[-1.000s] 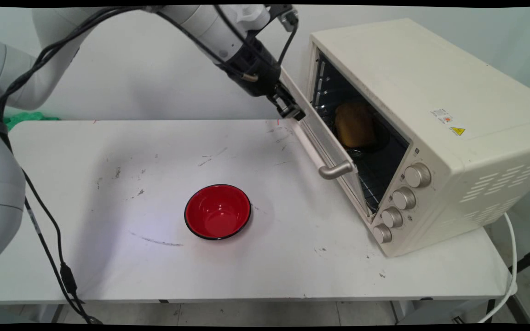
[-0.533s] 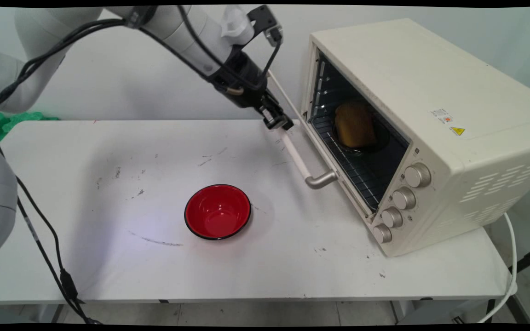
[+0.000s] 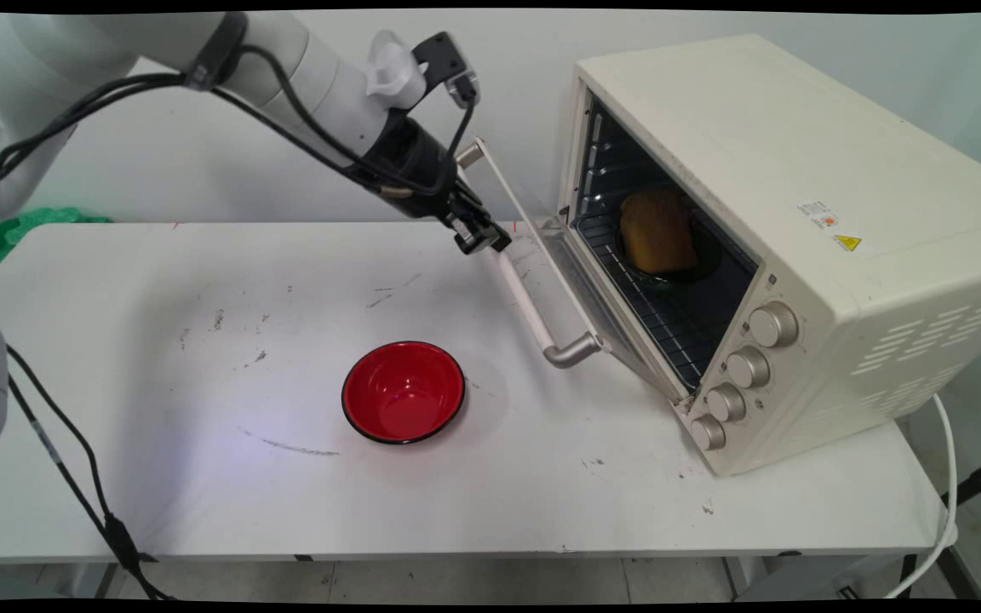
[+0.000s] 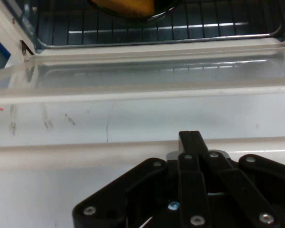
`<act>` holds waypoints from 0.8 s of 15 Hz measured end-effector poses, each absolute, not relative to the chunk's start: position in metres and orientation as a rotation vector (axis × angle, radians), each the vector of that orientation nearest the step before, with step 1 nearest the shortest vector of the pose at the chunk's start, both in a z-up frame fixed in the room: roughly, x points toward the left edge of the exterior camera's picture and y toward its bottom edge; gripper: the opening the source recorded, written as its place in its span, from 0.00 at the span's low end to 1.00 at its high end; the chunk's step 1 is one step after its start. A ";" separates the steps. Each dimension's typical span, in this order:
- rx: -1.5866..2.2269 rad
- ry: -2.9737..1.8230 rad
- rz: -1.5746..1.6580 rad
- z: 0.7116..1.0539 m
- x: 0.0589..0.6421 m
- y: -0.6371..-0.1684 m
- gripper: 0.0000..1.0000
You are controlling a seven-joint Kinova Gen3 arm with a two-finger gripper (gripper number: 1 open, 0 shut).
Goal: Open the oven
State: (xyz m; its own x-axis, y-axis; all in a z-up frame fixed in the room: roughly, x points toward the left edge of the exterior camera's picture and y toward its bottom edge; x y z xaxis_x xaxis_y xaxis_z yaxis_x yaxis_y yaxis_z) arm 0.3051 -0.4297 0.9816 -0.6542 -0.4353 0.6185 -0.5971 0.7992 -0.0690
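My gripper (image 3: 480, 240) is shut, its tips pressed against the far part of the pale handle bar (image 3: 529, 306) of the oven door (image 3: 580, 294). The door hangs about half open, tilted down towards the table. In the hand view the closed fingertips (image 4: 190, 137) lie over the handle bar (image 4: 85, 154), with the door glass (image 4: 133, 80) beyond. Inside the cream toaster oven (image 3: 797, 170) a brown loaf (image 3: 656, 230) sits on a dark dish on the wire rack (image 4: 204, 23); the loaf (image 4: 126, 5) shows at the hand view's top edge. A red bowl (image 3: 403, 392) stands in front, to the gripper's lower left.
Several knobs (image 3: 746, 366) line the oven's front right. A white power cable (image 3: 946, 477) drops off the table's right end. Something green (image 3: 22, 223) lies at the table's far left corner. Black cables hang from the arm on the left.
The gripper has moved left and down with the handle, and the oven door has swung further open, uncovering more of the loaf and rack.
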 end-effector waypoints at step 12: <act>0.835 -2.266 0.379 0.946 0.341 -0.400 0.00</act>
State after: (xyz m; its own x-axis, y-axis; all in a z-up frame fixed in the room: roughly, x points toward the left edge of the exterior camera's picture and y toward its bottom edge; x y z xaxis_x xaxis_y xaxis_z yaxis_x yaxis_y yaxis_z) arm 0.3415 -0.4002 0.9465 -0.5601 -0.4601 0.6889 -0.6592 0.7511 -0.0343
